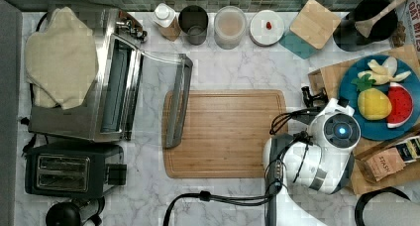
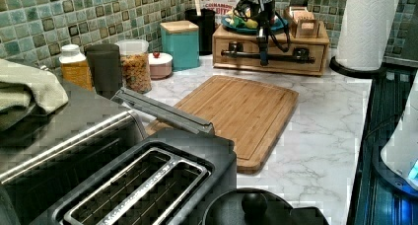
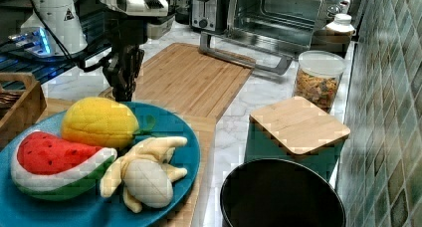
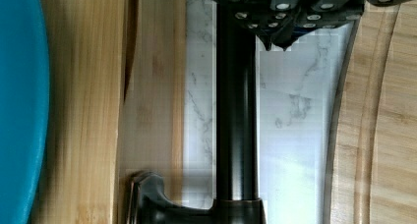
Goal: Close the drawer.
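Against the backsplash in the left view sits the light wooden box, and its drawer [image 2: 273,53] looks pushed nearly flush, its front crossed by a dark bar handle [image 2: 266,56]. From the top view the robot's white wrist hides most of that front. The gripper [image 2: 263,57] hangs right at the handle; in the wrist view the bar [image 4: 236,111] runs straight up under the gripper body, whose fingertips are closed together beside the bar.

Going left to right in the top view: a toaster oven [image 1: 94,82] with a cloth [image 1: 59,55] draped over it and its glass door [image 1: 176,99] hanging open onto the table [image 1: 233,70]; below it a two-slot toaster [image 1: 69,174]. A cutting board [image 1: 225,134] lies flat in the middle. Along the wall stand a capped bottle [image 1: 166,20], a dark jar [image 1: 193,24], a clear jar [image 1: 230,27] — the left view shows cereal-like pieces in it — a small white lidded dish [image 1: 267,28], and a teal canister with a wooden lid [image 1: 314,24]. A black pot [image 1: 374,23] holds a wooden spoon [image 1: 386,10]. On top of the box rests a blue plate [image 1: 349,89] carrying plush fruit: a banana, a yellow pineapple-like piece and a watermelon slice.
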